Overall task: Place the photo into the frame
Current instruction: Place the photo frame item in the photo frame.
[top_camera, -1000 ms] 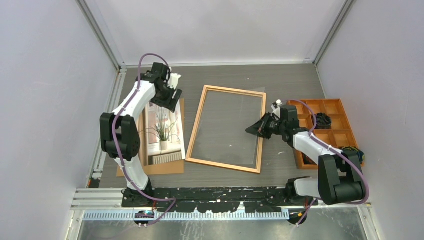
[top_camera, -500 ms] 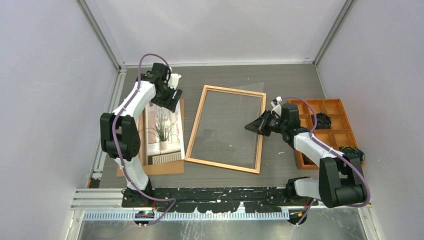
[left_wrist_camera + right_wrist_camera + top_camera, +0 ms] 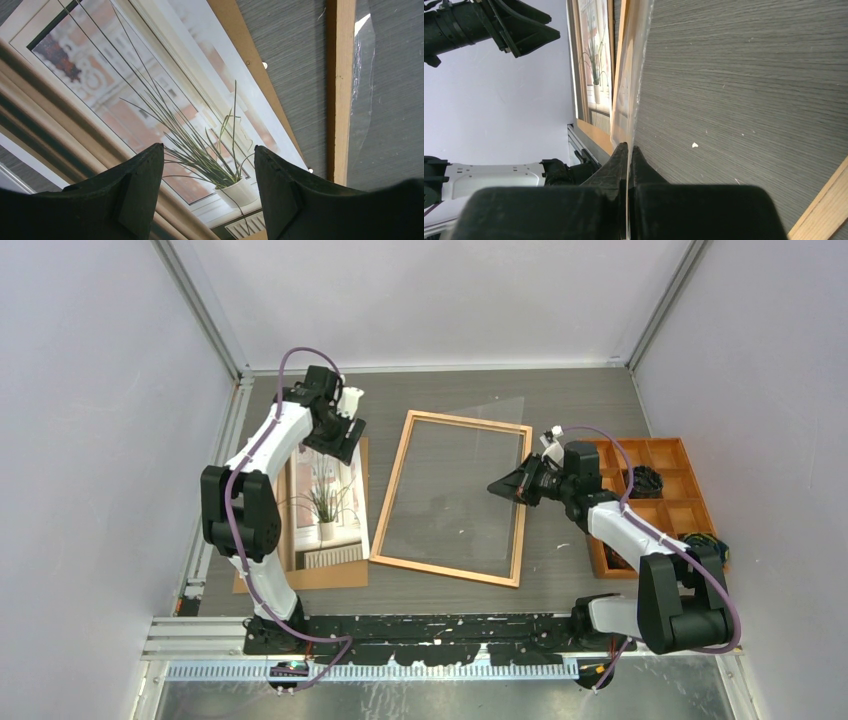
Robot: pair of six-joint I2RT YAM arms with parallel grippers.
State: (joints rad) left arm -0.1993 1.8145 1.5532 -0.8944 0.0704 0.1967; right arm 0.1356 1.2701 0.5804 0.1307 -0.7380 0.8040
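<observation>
Seen from above, a dark grey wood-grain table [image 3: 560, 410] carried the frame [image 3: 445, 571], a large rectangle with a thin orange-brown wooden border, lying flat at the centre. The photo [image 3: 325, 502], a print of a grassy potted plant by a white window, was outside the frame. It lay picture side up just left of it, on top of a plain brown backing board [image 3: 300, 578] whose edge showed along the print's near side. The left gripper [image 3: 340, 440] was poised over the far end of the photo. In its wrist view the two dark fingers [image 3: 145, 185] stood well apart with nothing gripped between them, and the plant print filled the space beyond; whether they touched the paper could not be told. The right gripper [image 3: 500, 487] reached in over the frame's right border. Its fingers were pressed together on the edge of a thin clear sheet [image 3: 626, 100], which sloped down away from the tips towards the frame's left border. At the right side of the table sat an orange compartment tray [image 3: 660, 443], with small dark items [image 3: 647, 480] in some of its compartments.
</observation>
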